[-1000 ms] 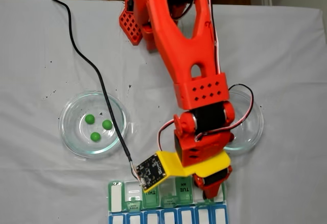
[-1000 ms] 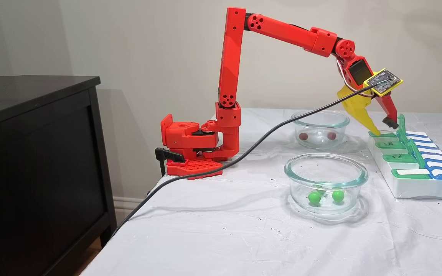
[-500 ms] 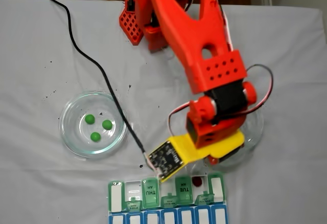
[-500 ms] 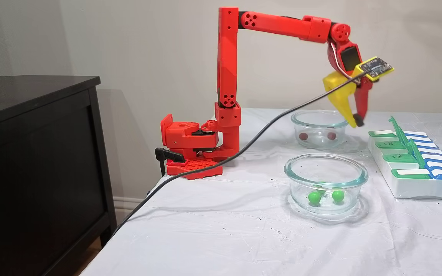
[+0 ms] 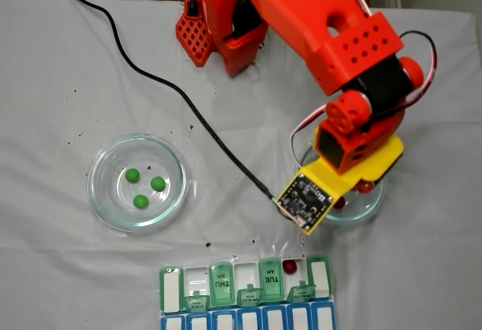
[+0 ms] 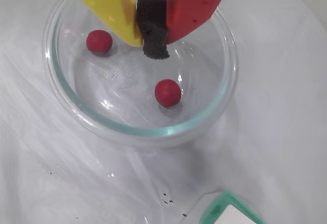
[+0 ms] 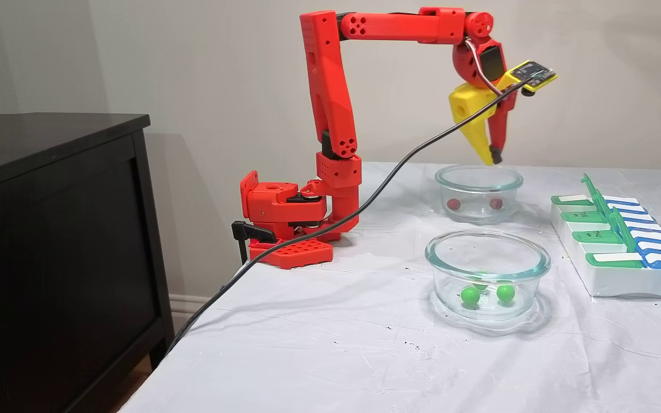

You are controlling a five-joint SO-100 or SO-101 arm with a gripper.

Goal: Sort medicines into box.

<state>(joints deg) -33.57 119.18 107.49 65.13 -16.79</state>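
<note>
Two dark red medicines (image 6: pixel 167 92) lie in a glass dish (image 6: pixel 214 104) below the end effector (image 6: pixel 152 32) (closed, holding nothing).

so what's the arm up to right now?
Sorting pills into the organiser. The gripper hangs above a glass dish with its fingers shut on nothing, over two red balls in that dish. One red ball already lies in an open compartment of the pill organiser. Three green balls sit untouched in the other dish.
</note>
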